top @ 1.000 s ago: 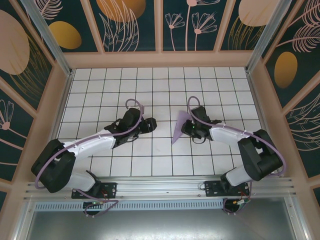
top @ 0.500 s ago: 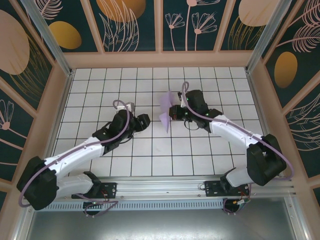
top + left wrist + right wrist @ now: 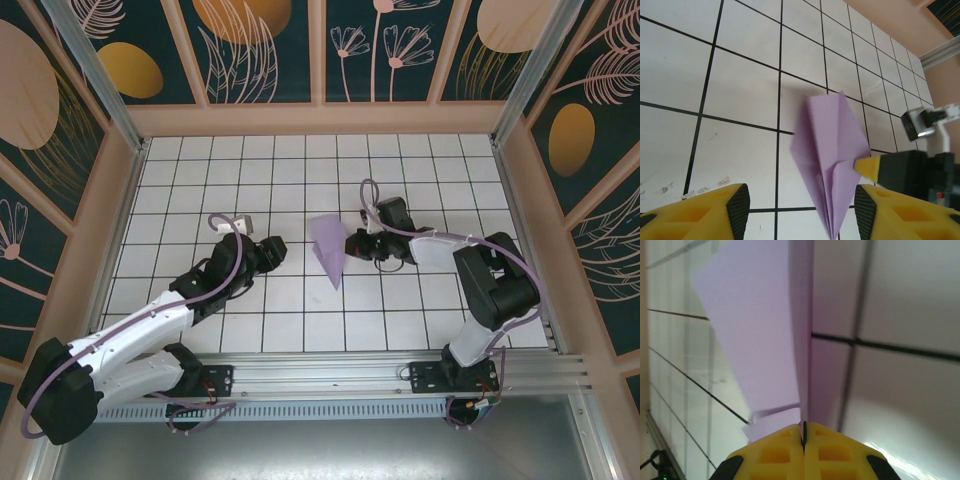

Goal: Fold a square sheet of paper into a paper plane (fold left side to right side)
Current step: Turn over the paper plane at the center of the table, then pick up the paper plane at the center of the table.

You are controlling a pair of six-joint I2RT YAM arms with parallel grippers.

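Folding looks complete: the right gripper [image 3: 353, 245], clenched, pinches the paper plane [image 3: 328, 250] near the centre of the table [image 3: 200, 180], nose toward six o'clock. The left gripper [image 3: 272, 250] stands released and empty at the plane's nine o'clock. The next move is probably to lay the plane flat and let go.

No writing, label, brand, number or sign is legible on any surface.

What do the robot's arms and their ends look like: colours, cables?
The left arm and right arm have white shells between bulky black joints, each trailed by a looping lavender cable. The left tool and right tool are black, with yellow fingers carrying dark pads.
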